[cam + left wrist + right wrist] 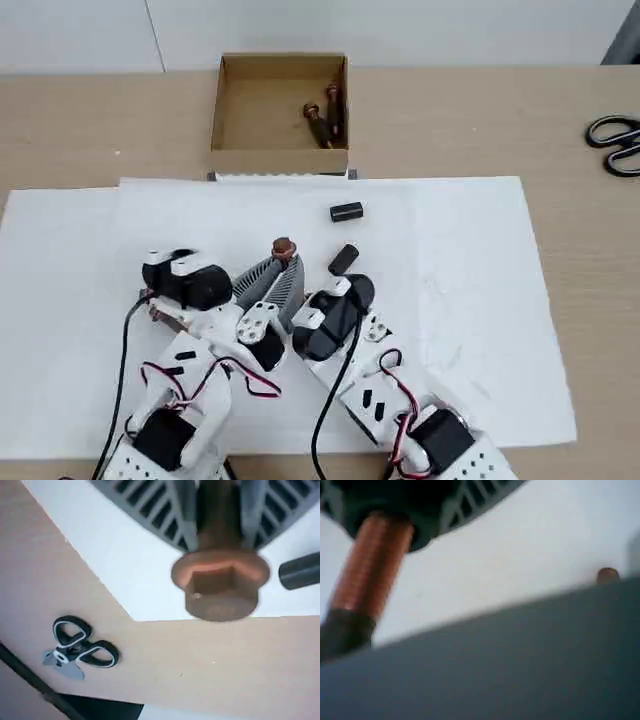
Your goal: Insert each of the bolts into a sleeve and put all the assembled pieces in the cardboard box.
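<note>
The left pincer (281, 260) is clenched on the copper bolt (283, 247) over the white paper, head free, likely for the black sleeve (343, 258) just beside — whether the right pincer (348, 283) grips, I cannot tell.

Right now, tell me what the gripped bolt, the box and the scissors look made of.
Bolt: metal with a copper-coloured, dull sheen on its hex head; likely plated, hard to confirm.
Box: plain brown cardboard, matte, with folded walls.
Scissors: black handles with pale lining, probably plastic; greyish blades, presumably metal.
</note>
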Tool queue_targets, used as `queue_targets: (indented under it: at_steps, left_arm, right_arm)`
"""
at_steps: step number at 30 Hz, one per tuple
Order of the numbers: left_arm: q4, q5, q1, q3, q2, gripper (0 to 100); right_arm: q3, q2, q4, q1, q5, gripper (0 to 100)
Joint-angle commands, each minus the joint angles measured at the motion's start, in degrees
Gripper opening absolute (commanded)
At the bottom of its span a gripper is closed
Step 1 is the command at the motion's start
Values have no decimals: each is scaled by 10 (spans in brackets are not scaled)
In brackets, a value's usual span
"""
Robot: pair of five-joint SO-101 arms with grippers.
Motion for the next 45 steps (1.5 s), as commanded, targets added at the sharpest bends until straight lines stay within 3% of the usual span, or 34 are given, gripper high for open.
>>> queue_targets:
  at_steps: [1,8,14,21,34,41,45]
  left_arm:
    - [-15,-3,2,5,-7,6]
    - [-8,-3,2,33,-6,6]
    - [62,-3,47,31,-7,6]
    - [60,57,38,-16,-7,6]
    - [81,56,38,24,-6,9]
    - [81,55,38,21,-6,205]
    - [82,55,35,11,-6,217]
  right_arm:
    - [-22,-6,-18,-4,5,3]
    - [-28,-6,-18,-1,5,3]
    - [-28,-6,-68,0,20,3]
    - [-26,-6,-112,33,33,3]
    - [-28,-6,-134,53,33,3]
    - [-23,-6,-130,53,33,3]
    - [-13,-6,-130,53,33,3]
